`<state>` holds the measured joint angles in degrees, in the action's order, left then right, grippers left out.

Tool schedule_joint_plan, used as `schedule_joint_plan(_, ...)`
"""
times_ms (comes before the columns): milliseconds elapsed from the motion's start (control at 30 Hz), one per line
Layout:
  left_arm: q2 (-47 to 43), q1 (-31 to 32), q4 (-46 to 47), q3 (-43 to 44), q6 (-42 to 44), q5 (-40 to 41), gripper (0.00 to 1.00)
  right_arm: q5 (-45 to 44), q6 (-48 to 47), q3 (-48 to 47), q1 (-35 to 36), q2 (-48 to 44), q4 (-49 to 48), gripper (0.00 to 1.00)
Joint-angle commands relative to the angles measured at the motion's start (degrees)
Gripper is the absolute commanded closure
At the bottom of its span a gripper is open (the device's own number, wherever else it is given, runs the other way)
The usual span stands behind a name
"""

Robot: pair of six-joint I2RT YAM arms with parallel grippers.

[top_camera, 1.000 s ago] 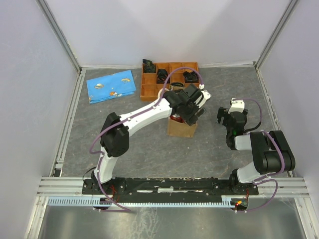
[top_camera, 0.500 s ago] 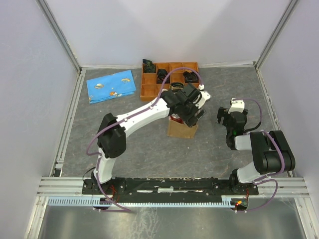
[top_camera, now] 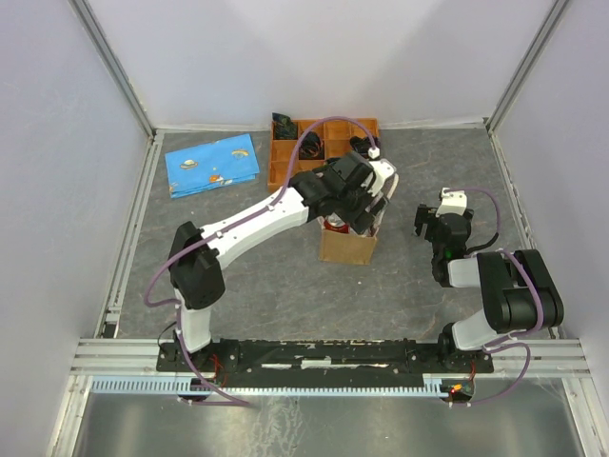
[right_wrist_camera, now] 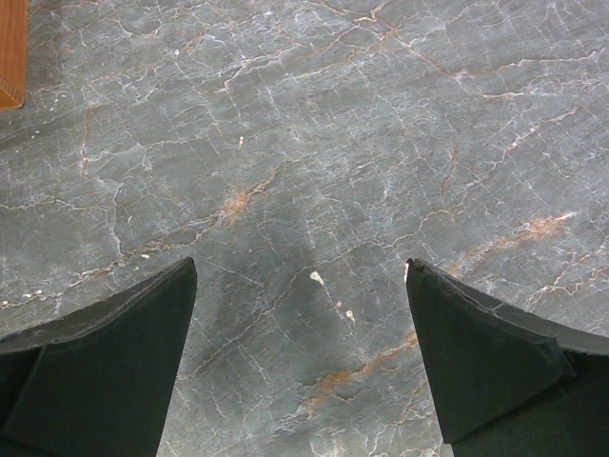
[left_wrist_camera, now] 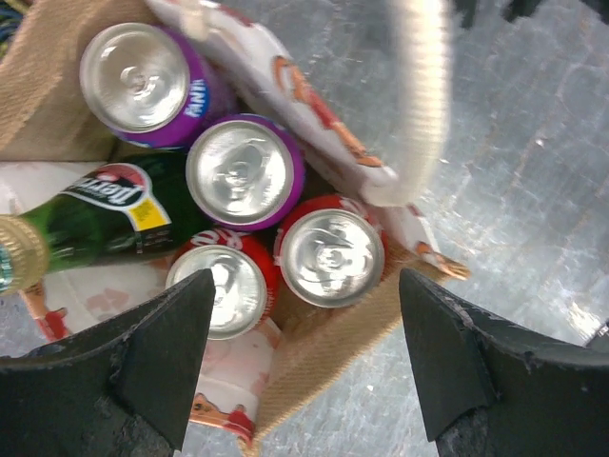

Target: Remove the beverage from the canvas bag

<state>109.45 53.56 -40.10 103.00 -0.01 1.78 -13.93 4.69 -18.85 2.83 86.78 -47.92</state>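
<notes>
Task barely begun: left claw (left_wrist_camera: 304,276) hung spread wide above the canvas bag (left_wrist_camera: 324,354), gripping nothing. No drink out: 2 purple cans (left_wrist_camera: 240,171), 2 red cans (left_wrist_camera: 330,257) & green bottle (left_wrist_camera: 95,214) sat inside. Right claw (right_wrist_camera: 300,276) spread too, empty, over the table (right_wrist_camera: 304,143), apart from bag.

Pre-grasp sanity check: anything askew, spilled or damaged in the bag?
No: the green bottle stands upright inside the canvas bag, with its gold cap at the left edge of the left wrist view. The four cans beside it stand upright. No spill or damage is visible.
</notes>
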Motion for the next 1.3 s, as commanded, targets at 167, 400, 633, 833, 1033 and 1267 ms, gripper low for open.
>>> schedule_joint_plan(167, -5.91, -4.81, 10.12, -3.81, -4.37, 9.73, 0.12, 0.57, 0.21, -1.71, -0.26, -0.67, -1.60, 0.01)
schedule_joint_plan(400, -6.55, -6.08, 15.53, -6.41, -5.77, 13.24, 0.01, 0.57, 0.15, -1.71, -0.22, -0.67, -1.63, 0.01)
schedule_joint_plan(633, -4.60, -6.28, 17.85, -6.82, -6.14, 13.04, 0.07, 0.57, 0.16, -1.71, -0.27, -0.72, -1.56, 0.01)
schedule_joint_plan(833, -3.45, -6.28, 19.52, -8.19, -6.17, 14.10, 0.14, 0.57, 0.22, -1.71, -0.22, -0.72, -1.65, 0.01)
schedule_joint_plan(1033, -2.94, -6.28, 24.05, -11.94, -5.99, 15.60, 0.19, 0.57, 0.20, -1.71, -0.23, -0.68, -1.64, 0.01)
schedule_joint_plan(1267, -3.36, -6.29, 31.14, -16.37, -5.13, 16.38, 0.29, 0.58, 0.18, -1.71, -0.19, -0.67, -1.65, 0.01)
